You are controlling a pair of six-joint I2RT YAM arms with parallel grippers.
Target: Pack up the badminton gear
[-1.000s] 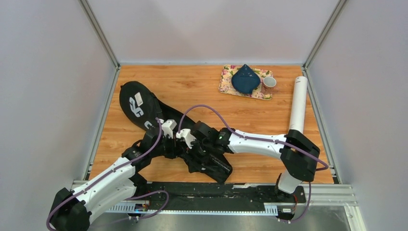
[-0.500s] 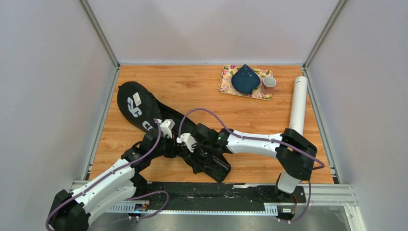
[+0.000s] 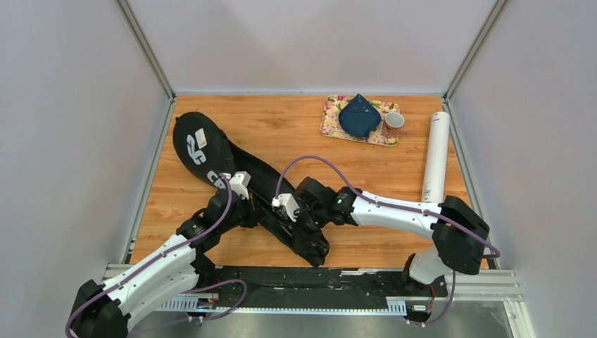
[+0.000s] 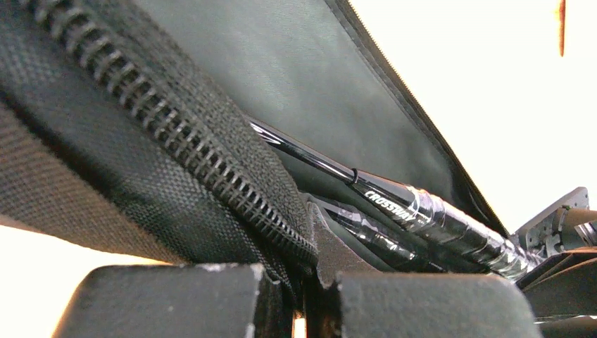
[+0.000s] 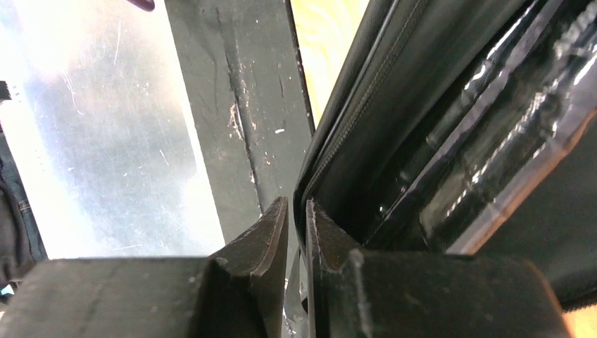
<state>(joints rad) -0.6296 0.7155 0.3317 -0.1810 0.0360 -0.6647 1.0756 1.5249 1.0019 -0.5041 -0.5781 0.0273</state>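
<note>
The long black racket cover (image 3: 211, 155) lies diagonally on the wooden table, its round end at the back left. My left gripper (image 3: 248, 205) is shut on the cover's zipper edge (image 4: 232, 183) partway along. Inside the gaping cover lie two black racket handles (image 4: 422, 211), one printed "CROSSWAY". My right gripper (image 3: 294, 220) is nearer the cover's narrow end, its jaws pinched on the cover's edge (image 5: 310, 183). A small silvery piece hangs in the thin gap between them. Film-wrapped handles (image 5: 493, 127) show inside. The white tube (image 3: 436, 151) lies along the right edge.
A floral tray (image 3: 331, 127) with a blue cloth (image 3: 359, 116) sits at the back, with a small cup (image 3: 394, 121) beside it. The metal rail (image 5: 105, 141) at the table's near edge runs just below the cover's narrow end. Grey walls enclose three sides.
My right gripper's jaws have closed from wide apart to a thin gap on the cover's edge, and that arm has shifted right. The cover has slid slightly towards the back left.
</note>
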